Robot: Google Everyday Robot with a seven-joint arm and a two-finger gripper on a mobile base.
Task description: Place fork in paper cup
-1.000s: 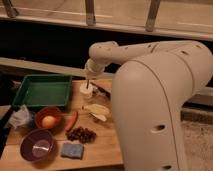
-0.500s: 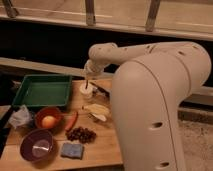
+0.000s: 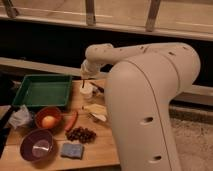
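Worktop point(image 3: 100, 147): wooden, set before a dark wall and railing.
Paper cup point(image 3: 86, 90): placed near the far edge, just beside the green tray point(image 3: 42, 91).
Gripper point(image 3: 84, 76): held directly above the cup.
Fork point(image 3: 83, 84): seen as a thin dark line hanging from the gripper into the cup; grip cannot be told.
Near edge: purple bowl point(image 3: 37, 145), blue sponge.

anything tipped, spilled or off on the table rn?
Nothing stands out. The paper cup stands upright beside the green tray, with the gripper right above it. The purple bowl and red-orange bowl sit level; no spills visible on the table.
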